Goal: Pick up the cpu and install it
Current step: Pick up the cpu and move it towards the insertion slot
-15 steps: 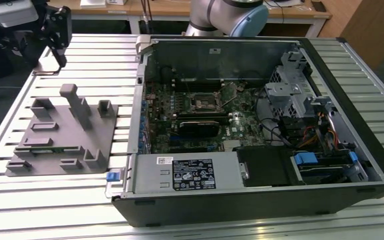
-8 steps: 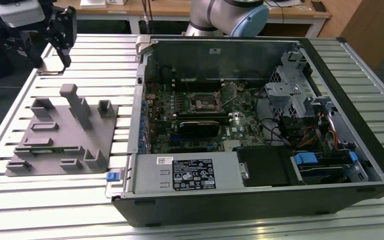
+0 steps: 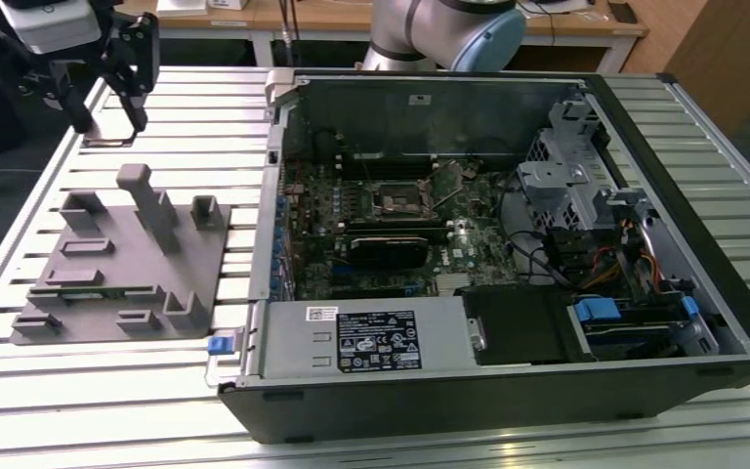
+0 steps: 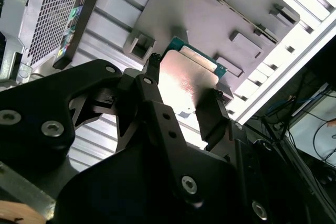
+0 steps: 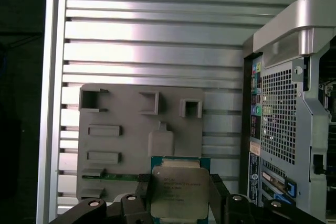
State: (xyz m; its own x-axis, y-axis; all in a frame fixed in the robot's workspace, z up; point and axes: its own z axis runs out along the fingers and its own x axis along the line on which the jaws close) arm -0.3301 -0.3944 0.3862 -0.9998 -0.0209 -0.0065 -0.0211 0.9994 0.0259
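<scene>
Hand: I see my hand (image 3: pixel 112 115) near the far corner of the slatted metal table (image 3: pixel 89 391), on the exterior view's left. It is beyond the fixture and beside the computer case.

Grip: the hand (image 5: pixel 180 199) is closed on the cpu. In both wrist views 2 black fingers (image 5: pixel 143 195) press on 2 opposite edges of the chip, 1 finger on each side.

Cpu: the cpu (image 5: pixel 177 191) sits square between the fingers, with its silvery metal top facing the cameras. A thin green rim shows along the edge farthest from the hand. In the second wrist view the cpu (image 4: pixel 186 77) catches a bright glare between the fingers (image 4: pixel 214 116).

Height: I cannot tell from these views how far above the table the cpu hangs.

Fixture: the grey plastic fixture (image 3: pixel 114 264) lies flat on the table with several upright blocks and shallow recesses. In the first wrist view the fixture (image 5: pixel 131 129) shows behind the held cpu.

Computer case: the computer case (image 3: pixel 687 195) lies on its side with the panel off, and the motherboard (image 3: pixel 349 244) is exposed.

Socket: the black socket (image 3: pixel 395 202) with its metal frame is near the middle of the motherboard, well apart from the hand.

Arm: part of the arm (image 3: pixel 447 34) rises behind the computer case.
</scene>
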